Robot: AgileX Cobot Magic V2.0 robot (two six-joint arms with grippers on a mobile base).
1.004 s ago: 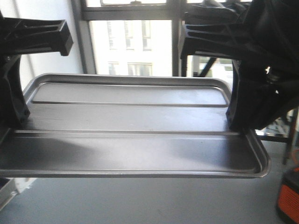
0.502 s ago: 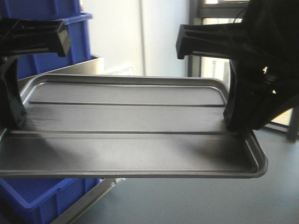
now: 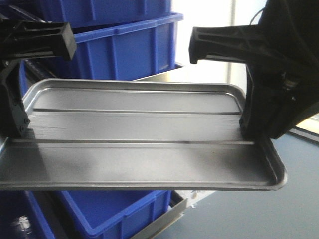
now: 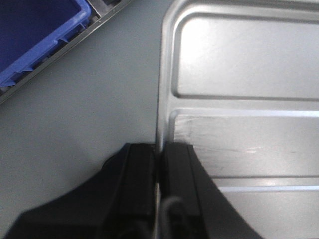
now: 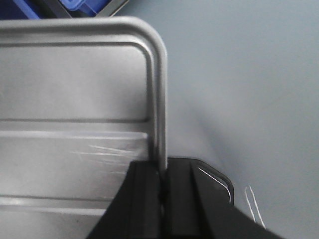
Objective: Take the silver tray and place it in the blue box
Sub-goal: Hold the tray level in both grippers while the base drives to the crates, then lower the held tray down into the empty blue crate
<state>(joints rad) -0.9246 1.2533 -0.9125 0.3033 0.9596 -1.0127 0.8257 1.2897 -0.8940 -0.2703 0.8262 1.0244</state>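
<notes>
Silver tray (image 3: 149,159) clamped between left tool (image 4: 159,149) and right tool (image 5: 160,169).

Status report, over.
Left gripper, right gripper shut on silver tray ends. Tray aloft, roughly level. Blue boxes stacked ahead; nothing seen blocking.

The silver tray (image 3: 144,149) hangs level in mid-air, the left gripper (image 3: 16,130) and the right gripper (image 3: 251,133) pinching its two short ends. Stacked blue crates (image 3: 134,50) rise behind it, and a blue box (image 3: 114,214) shows beneath its near edge.
</notes>
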